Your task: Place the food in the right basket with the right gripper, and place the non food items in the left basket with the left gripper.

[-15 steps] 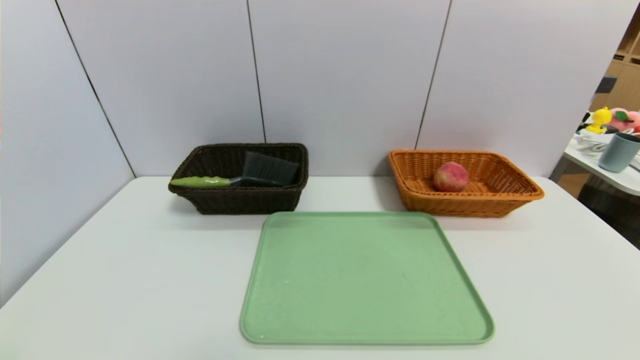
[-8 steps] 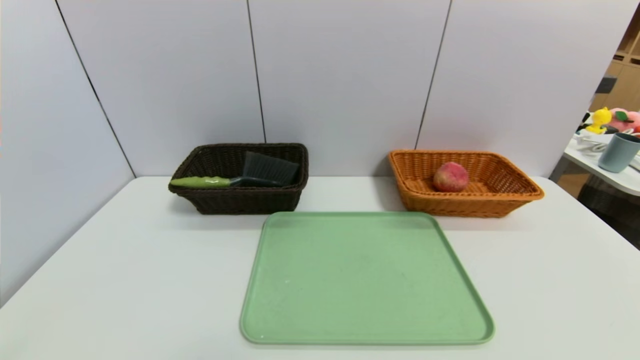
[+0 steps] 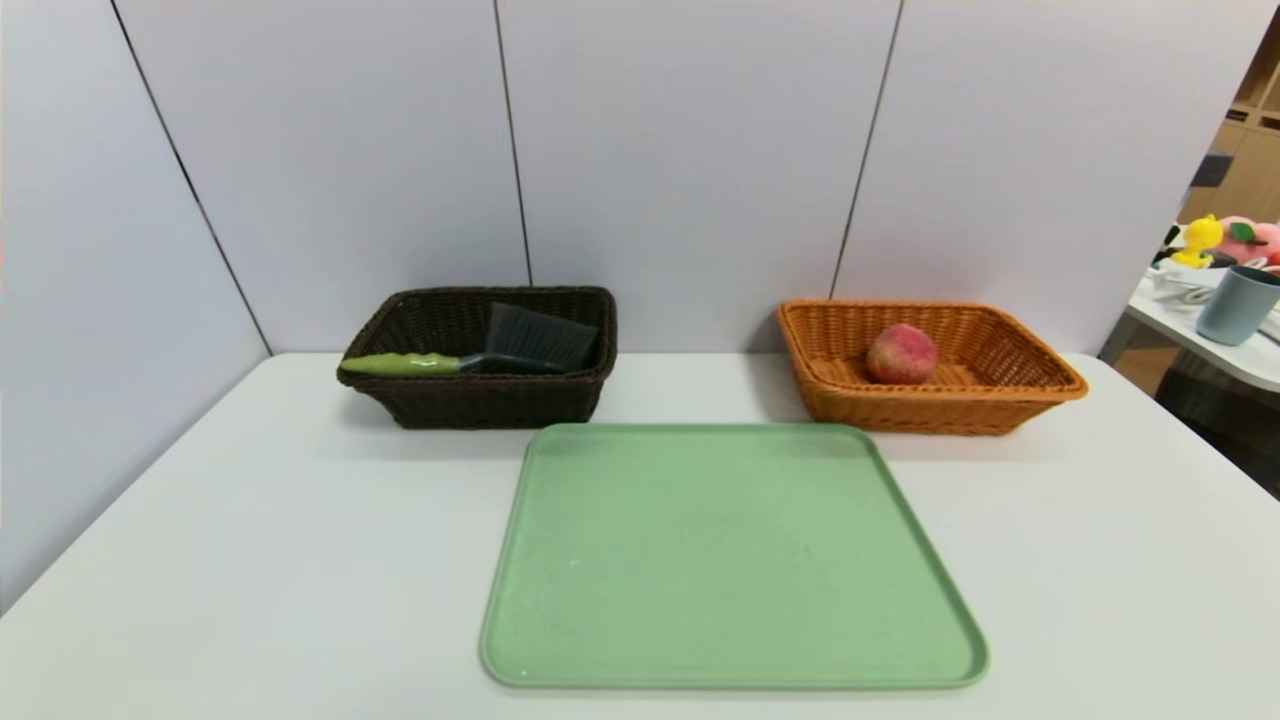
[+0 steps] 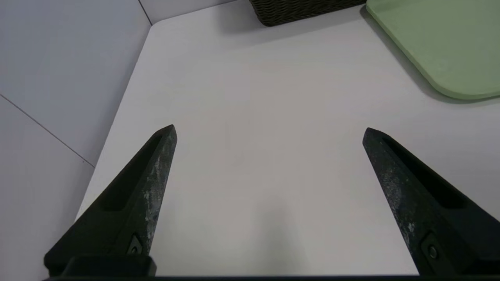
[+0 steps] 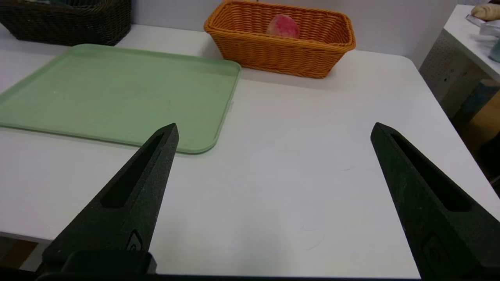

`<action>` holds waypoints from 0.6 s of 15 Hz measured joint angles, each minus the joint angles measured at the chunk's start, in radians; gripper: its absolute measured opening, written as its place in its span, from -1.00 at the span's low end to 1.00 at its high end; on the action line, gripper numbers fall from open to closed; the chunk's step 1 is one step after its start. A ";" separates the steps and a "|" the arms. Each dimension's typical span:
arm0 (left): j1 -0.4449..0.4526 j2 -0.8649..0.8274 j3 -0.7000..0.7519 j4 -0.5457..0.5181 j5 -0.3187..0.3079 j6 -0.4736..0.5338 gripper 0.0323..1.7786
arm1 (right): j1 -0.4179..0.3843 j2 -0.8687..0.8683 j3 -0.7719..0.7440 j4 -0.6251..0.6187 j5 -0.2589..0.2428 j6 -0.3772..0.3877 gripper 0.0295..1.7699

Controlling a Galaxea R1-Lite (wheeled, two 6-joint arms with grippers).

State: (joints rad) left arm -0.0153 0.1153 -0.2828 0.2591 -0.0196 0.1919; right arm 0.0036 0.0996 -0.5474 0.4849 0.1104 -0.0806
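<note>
1. Picture a clock face laid over the head view, its middle on the green tray (image 3: 735,555) and twelve o'clock at the pale back wall (image 3: 690,150); the tray lies flat on the white table (image 3: 250,550).
2. The orange wicker basket (image 3: 940,408) sits on the table between one and two o'clock, near the tray's far edge.
3. The peach (image 3: 902,354) lies inside that basket, close to its middle (a rosy thing, with a little yellow showing).
4. At about ten o'clock stands the dark brown wicker basket (image 3: 490,402), upright on the table like the orange one.
5. The brush (image 3: 540,338) is in the dark basket: its black bristles are inside, toward that basket's three o'clock side, and its green handle (image 3: 402,364) runs out to the nine o'clock side, along the front rim.
6. The left hand (image 4: 269,130) is over the table toward eight o'clock, open wide, with only bare tabletop between its fingers.
7. The right hand (image 5: 275,125) is over the table toward four o'clock, also wide open and holding nothing.
8. Out at two o'clock, apart from the main table, a side table (image 3: 1240,362) carries a grey-blue cup (image 3: 1240,305) and a small yellow figure (image 3: 1200,240).
</note>
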 joint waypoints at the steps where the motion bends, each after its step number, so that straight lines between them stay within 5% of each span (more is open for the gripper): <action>1: 0.001 -0.019 0.035 -0.021 -0.001 0.000 0.90 | 0.000 -0.018 0.035 -0.032 0.000 0.000 0.91; 9: 0.003 -0.113 0.253 -0.224 -0.043 -0.012 0.90 | -0.002 -0.099 0.387 -0.406 -0.050 0.000 0.91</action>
State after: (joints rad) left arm -0.0123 0.0028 -0.0294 0.0355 -0.0630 0.1798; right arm 0.0013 0.0004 -0.1602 0.0791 0.0606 -0.0802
